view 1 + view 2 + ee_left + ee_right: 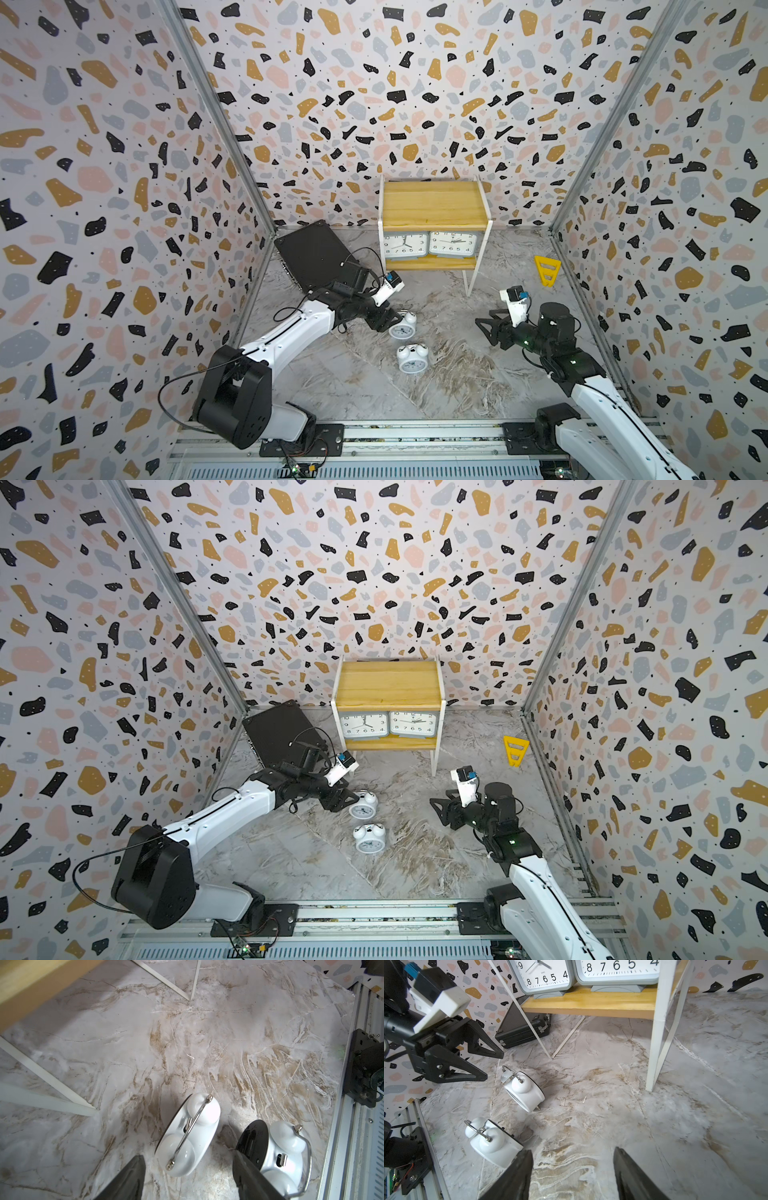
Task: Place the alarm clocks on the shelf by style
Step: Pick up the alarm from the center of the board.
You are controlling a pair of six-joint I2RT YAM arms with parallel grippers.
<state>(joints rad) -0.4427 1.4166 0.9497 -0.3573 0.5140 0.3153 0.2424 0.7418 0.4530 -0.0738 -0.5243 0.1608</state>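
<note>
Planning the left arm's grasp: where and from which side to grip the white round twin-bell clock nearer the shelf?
Likely from above, pinching face and back: the white round twin-bell clock stands upright, thin that way, and the left gripper's fingers frame it.

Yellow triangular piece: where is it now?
In both top views the yellow triangular piece lies on the table, near the right wall, right of the shelf.

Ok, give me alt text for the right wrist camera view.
Two white twin-bell alarm clocks sit on the marble table before a wooden shelf whose lower board holds two grey clocks side by side. The left end effector hovers open near the farther one; a black case lies beyond.
</note>
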